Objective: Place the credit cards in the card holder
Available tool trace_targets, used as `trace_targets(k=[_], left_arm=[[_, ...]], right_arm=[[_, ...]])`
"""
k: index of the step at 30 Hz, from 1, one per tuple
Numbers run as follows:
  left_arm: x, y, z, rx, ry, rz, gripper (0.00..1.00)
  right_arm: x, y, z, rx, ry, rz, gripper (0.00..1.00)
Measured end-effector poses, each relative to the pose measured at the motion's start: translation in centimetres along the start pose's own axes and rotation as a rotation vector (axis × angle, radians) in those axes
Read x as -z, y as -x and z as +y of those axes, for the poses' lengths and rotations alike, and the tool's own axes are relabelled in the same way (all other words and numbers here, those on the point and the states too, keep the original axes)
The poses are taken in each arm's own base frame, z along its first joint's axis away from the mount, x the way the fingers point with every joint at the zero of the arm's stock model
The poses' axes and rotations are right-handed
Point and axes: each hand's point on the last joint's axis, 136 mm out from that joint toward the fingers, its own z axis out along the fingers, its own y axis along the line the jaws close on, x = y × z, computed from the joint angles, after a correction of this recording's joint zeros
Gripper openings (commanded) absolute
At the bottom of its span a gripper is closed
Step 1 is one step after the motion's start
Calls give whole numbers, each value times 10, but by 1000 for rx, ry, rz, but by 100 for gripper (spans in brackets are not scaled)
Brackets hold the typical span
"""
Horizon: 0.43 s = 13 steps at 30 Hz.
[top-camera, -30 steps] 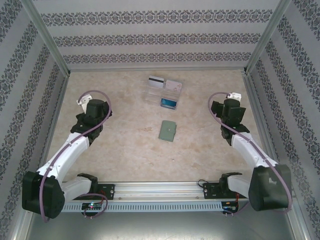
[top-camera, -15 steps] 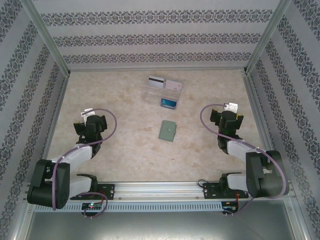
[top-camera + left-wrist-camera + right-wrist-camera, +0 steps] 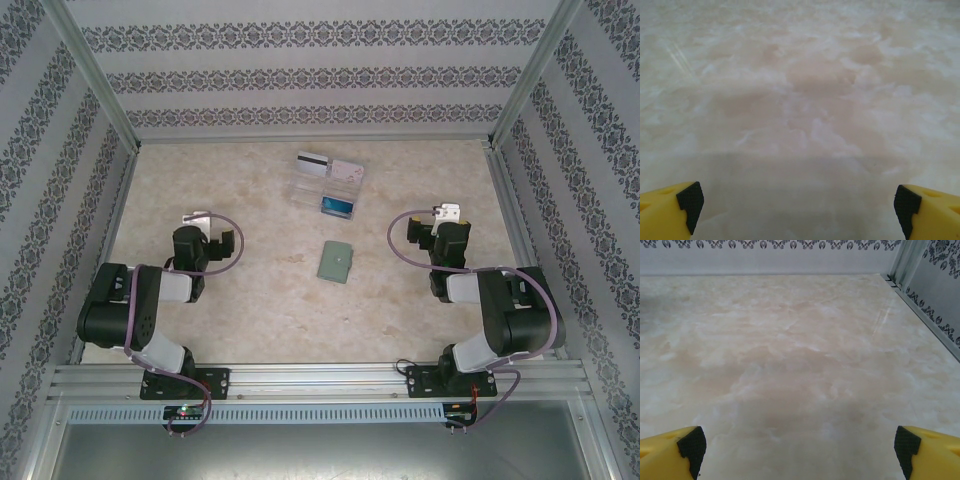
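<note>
The grey-green card holder [image 3: 335, 262] lies shut and flat in the middle of the table. Behind it are the credit cards: a white-grey one with a black stripe [image 3: 312, 164], a pale pink one [image 3: 347, 171] and a blue one [image 3: 337, 206], all resting in a clear tray [image 3: 310, 189]. My left gripper [image 3: 205, 243] sits low at the left, well apart from the holder, and is open. In the left wrist view the left gripper [image 3: 799, 205] has bare table between its yellow fingertips [image 3: 672, 210]. My right gripper [image 3: 437, 238] is open at the right; in its wrist view the right gripper [image 3: 799, 445] holds nothing.
Patterned walls [image 3: 320, 80] close the table at the back and sides, with metal posts [image 3: 905, 260] at the corners. An aluminium rail [image 3: 320, 378] carries the arm bases along the near edge. Marbled tabletop [image 3: 270, 300] lies between the arms and the holder.
Both arms have folded back toward their bases, and the grippers have come down low over the table. Both grippers stayed open. The cards and the holder have not moved.
</note>
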Motion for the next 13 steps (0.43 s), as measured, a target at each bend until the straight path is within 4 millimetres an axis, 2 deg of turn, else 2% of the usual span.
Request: trace_targets(k=[3, 13], left_arm=[[-1, 6, -2, 1, -17, -15, 100], [-1, 7, -6, -1, -39, -17, 100]], right_arm=[[0, 0, 2, 0, 11, -1, 98], [0, 0, 4, 0, 22, -1, 98]])
